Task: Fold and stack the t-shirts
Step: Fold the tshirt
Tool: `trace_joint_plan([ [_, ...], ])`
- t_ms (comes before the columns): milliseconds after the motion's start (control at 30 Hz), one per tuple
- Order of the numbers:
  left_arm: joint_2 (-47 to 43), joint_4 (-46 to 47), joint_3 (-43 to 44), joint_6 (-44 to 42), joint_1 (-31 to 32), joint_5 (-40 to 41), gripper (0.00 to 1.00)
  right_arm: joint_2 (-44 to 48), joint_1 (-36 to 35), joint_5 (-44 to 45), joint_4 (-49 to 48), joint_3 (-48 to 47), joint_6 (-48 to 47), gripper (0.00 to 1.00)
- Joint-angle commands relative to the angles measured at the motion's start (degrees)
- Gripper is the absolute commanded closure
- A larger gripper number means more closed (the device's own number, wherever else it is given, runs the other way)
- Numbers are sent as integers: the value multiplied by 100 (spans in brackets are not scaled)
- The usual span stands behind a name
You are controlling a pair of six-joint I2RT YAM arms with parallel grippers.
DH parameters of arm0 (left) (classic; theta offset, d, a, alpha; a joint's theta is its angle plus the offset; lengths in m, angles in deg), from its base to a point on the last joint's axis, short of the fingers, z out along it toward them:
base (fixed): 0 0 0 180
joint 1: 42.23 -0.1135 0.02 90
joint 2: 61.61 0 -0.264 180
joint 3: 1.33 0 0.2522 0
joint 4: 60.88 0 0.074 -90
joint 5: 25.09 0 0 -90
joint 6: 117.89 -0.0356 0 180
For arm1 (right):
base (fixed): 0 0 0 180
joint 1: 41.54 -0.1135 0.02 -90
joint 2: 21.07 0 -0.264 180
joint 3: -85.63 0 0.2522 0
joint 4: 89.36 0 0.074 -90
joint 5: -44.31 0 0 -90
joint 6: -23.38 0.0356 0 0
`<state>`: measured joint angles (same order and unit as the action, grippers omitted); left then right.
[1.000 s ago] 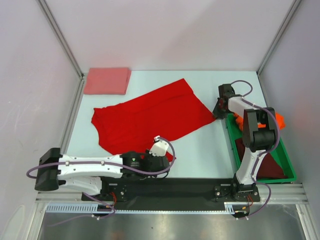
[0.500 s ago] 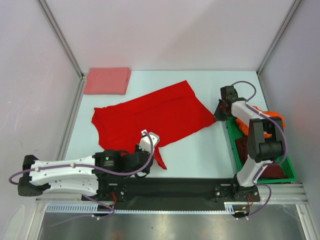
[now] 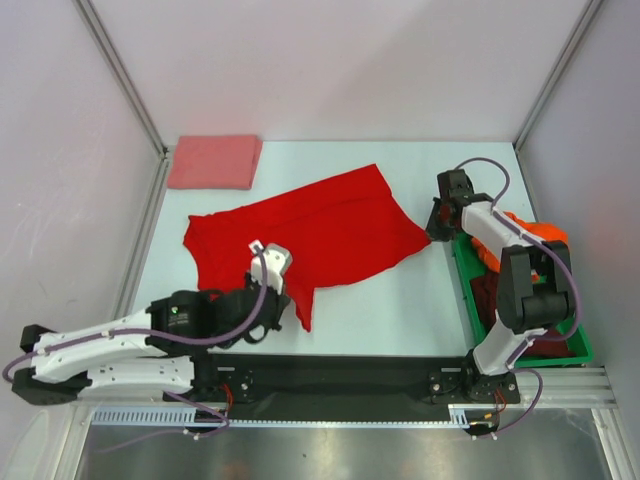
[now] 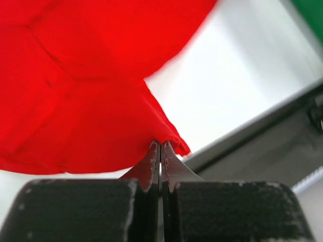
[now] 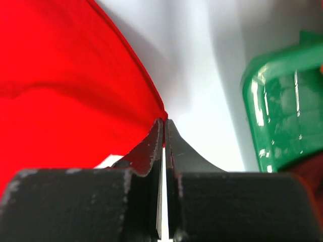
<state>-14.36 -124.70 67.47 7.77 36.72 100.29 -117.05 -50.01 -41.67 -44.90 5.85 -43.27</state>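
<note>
A bright red t-shirt (image 3: 320, 235) lies spread across the middle of the table. My left gripper (image 3: 287, 303) is shut on its near corner (image 4: 166, 138), and the cloth bunches at the fingertips and trails toward the front edge. My right gripper (image 3: 436, 228) is shut on the shirt's right corner (image 5: 151, 108), just beside the green bin. A salmon-pink t-shirt (image 3: 214, 161) lies folded at the far left corner. An orange t-shirt (image 3: 535, 231) and a dark maroon t-shirt (image 3: 488, 296) sit in the bin.
The green plastic bin (image 3: 579, 343) stands along the right edge, its rim (image 5: 275, 116) close to my right fingers. A black rail (image 3: 350, 375) runs along the front edge. Metal posts frame the back corners.
My left arm has drawn back to the left, dragging the red shirt's near corner with it. The right gripper has closed on the shirt's right corner.
</note>
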Motion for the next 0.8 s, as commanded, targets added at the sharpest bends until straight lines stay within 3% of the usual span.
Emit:
trace_joint_plan([
  [0,-110,328,358,-638,-888,-3,100,-271,3,179,164,-673,-278,100],
  [67,-171,602,279,-1086,-1764,-652,100,-569,12,188,322,-999,-358,100],
  [367,443,1472,384,-2370,-4332,-2128,100,-1729,3,-40,788,-2687,-718,100],
  [767,1822,1922,1192,-2775,-6031,-2369,100,-3022,-181,-533,1587,-4577,-1026,100],
])
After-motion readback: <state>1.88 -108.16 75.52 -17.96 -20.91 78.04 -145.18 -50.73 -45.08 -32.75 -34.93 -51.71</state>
